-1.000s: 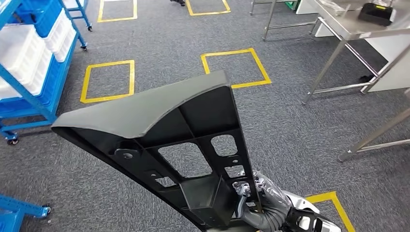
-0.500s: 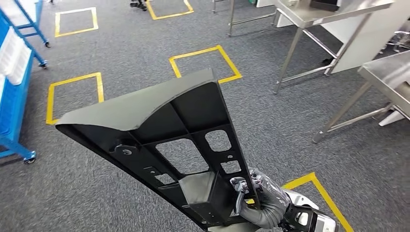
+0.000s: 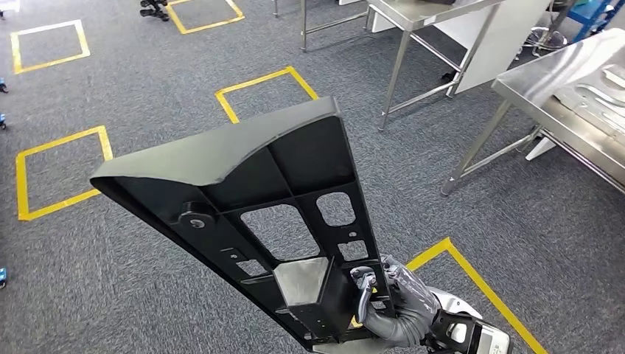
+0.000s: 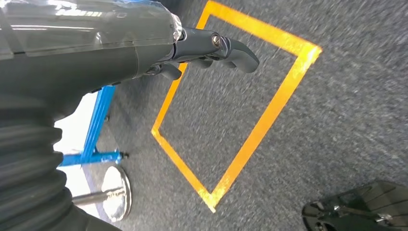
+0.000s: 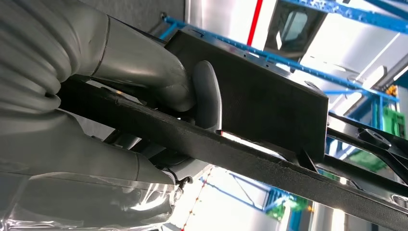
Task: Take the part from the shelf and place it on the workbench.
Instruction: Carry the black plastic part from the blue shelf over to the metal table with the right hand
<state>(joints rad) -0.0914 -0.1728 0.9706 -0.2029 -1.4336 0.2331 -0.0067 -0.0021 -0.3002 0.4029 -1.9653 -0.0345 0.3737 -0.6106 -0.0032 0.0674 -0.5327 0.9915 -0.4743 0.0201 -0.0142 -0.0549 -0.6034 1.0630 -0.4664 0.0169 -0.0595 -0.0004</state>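
A large black ribbed part [image 3: 243, 177], wedge-shaped with cut-outs, stands tilted up in front of me over the carpet. My right hand [image 3: 394, 306] grips its narrow lower end, fingers hooked over one rib. In the right wrist view the thumb [image 5: 207, 96] presses against the part [image 5: 269, 106], whose rib crosses the hand [image 5: 144, 77]. The steel workbench [image 3: 567, 81] stands at the far right, apart from the part. My left hand [image 4: 192, 48] hangs above the floor with its fingers loosely extended and nothing in them.
A second steel table [image 3: 442, 11] stands at the back, its legs on the grey carpet. Yellow taped squares [image 3: 265, 88] mark the floor. Light-coloured shaped pieces [image 3: 608, 92] lie on the workbench. A blue shelf frame [image 4: 96, 130] shows beside my left arm.
The camera has turned to the right: the blue shelves slid out at the left and the workbench came in at the right. The part stays in my right hand's grip.
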